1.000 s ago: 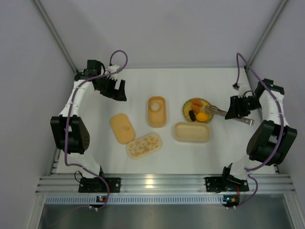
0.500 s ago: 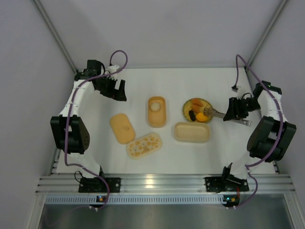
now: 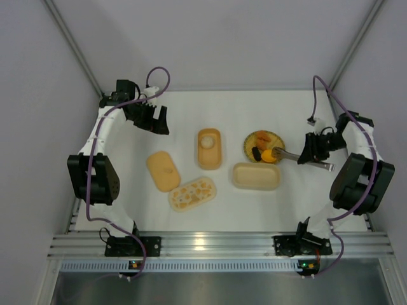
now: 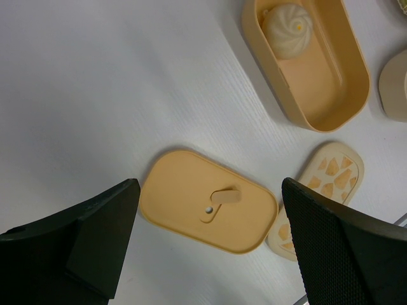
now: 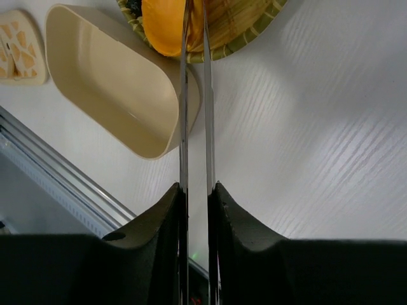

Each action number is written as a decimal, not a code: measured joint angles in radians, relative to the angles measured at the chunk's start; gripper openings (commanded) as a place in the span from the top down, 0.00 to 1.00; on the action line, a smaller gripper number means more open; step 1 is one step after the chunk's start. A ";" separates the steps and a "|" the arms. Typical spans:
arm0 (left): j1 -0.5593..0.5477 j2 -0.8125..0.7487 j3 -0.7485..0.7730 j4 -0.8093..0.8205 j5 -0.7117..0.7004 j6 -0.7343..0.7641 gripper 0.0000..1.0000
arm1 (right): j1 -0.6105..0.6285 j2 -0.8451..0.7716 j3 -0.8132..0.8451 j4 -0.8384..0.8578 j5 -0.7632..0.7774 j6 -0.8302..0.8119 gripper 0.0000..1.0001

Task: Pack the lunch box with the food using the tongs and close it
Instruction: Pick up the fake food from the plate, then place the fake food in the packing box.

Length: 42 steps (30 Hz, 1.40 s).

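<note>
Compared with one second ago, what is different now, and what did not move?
The right gripper squeezed the tongs narrower and shifted slightly toward the plate. The tips closed on the orange ball, which hardly moved. Unchanged: the left gripper, open and still; the orange box, cream box, plain lid and patterned lid.

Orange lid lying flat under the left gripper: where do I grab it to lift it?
Likely across its short width near the middle, coming straight down with the open left gripper. The orange lid lies flat on the table, its long edges exposed, and its small tab looks too low to pinch.
</note>
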 measured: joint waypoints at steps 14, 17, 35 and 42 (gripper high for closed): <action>0.000 0.000 0.000 0.001 0.000 -0.010 0.02 | 0.079 -0.003 0.139 -0.022 -0.088 0.029 0.92; 0.000 0.000 0.000 0.001 0.000 -0.013 0.02 | 0.195 -0.018 0.178 -0.013 -0.089 0.049 0.93; 0.000 -0.044 -0.085 0.008 -0.019 -0.037 0.02 | 0.693 0.146 0.291 0.192 -0.004 0.198 0.94; 0.000 -0.067 -0.101 0.010 -0.018 -0.051 0.02 | 0.710 0.209 0.293 0.233 0.036 0.212 0.93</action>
